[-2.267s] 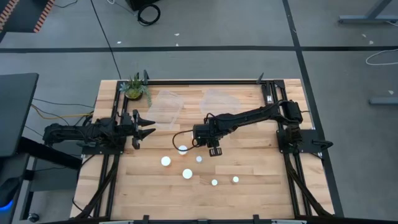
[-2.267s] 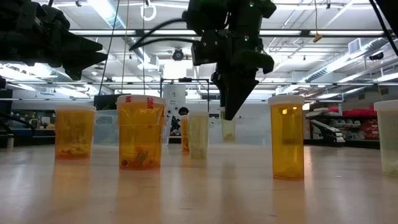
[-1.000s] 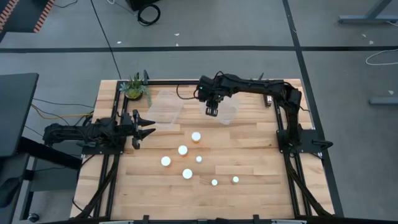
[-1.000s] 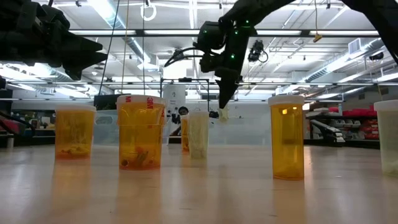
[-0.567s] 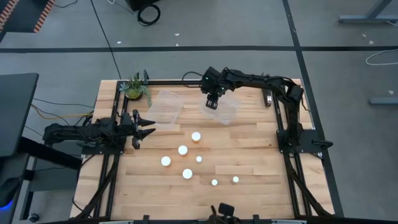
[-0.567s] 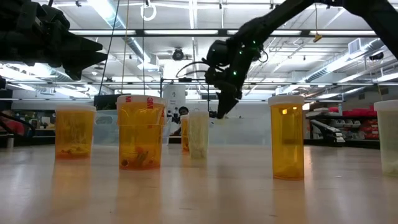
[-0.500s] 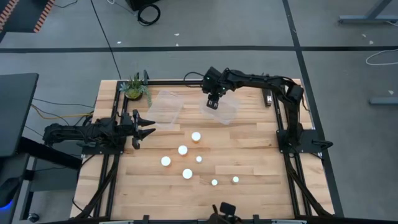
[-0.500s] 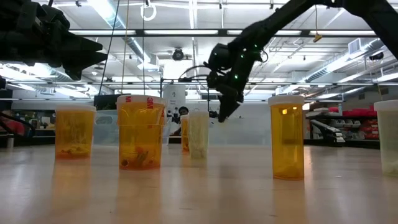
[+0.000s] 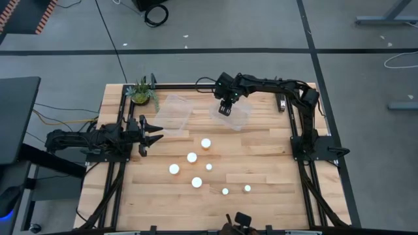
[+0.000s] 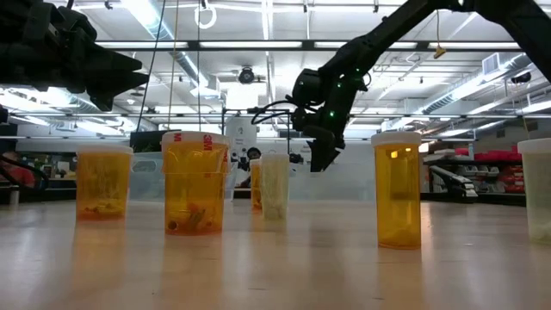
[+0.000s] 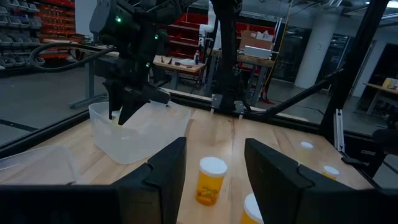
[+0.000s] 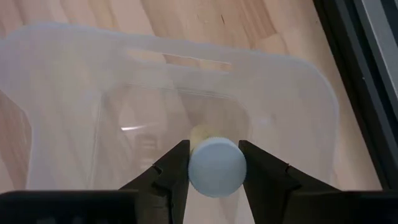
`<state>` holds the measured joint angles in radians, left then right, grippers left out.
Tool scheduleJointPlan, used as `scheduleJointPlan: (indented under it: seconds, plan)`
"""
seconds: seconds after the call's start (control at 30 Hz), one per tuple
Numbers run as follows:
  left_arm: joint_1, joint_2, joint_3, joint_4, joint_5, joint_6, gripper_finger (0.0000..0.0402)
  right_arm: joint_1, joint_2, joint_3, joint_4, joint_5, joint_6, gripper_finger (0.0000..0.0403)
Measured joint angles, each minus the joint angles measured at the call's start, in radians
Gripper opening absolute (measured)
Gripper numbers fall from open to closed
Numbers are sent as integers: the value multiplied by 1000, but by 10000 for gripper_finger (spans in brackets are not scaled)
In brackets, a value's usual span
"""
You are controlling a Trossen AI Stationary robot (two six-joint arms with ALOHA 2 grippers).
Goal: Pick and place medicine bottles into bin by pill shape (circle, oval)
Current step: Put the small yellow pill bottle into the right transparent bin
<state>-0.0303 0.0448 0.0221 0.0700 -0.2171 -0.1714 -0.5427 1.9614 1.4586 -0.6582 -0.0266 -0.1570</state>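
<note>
My right gripper is over the right clear bin at the table's far side. It is shut on a small pale-bodied medicine bottle with a white cap. It also shows in the low view and in the left wrist view. My left gripper waits open and empty at the table's left. It is aimed at an amber bottle. Several white-capped bottles stand upright on the table, among them three. My right gripper pinches the bottle between its two fingers at the sides of the white cap. The fingers come from above, pointing down into the bin. The bottle is upright with its cap up. I cannot tell whether its base touches the bin floor.
A second clear bin lies left of the right one. A small green potted plant stands at the far left corner. More bottles stand toward the near edge. Black frame rails run along the table's left and right sides.
My right gripper, still shut on the bottle, has gone toward the table's far edge from over the open table to over the bin's inside. It has also shifted slightly toward the right. The bottles on the table have stayed in place.
</note>
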Motion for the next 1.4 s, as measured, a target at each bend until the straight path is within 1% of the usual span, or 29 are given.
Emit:
scheduleJointPlan:
  seconds: [0.33, 0.43, 0.7, 0.87, 1.07, 1.4]
  plan:
    - [0, 0, 0, 0, 0, 0, 172, 2, 0, 2, -14, 45, 11, 170]
    - [0, 0, 0, 0, 0, 0, 172, 2, 0, 30, -70, 64, 12, 176]
    - [0, 0, 0, 0, 0, 0, 172, 22, 0, 113, -215, 68, 31, 183]
    - [0, 0, 0, 0, 0, -1, 172, 81, 0, 150, -227, 68, 45, 183]
    - [0, 0, 0, 0, 0, 0, 172, 183, 0, 176, -227, 61, 49, 181]
    - [0, 0, 0, 0, 0, 0, 172, 340, 0, 188, -219, -29, 46, 180]
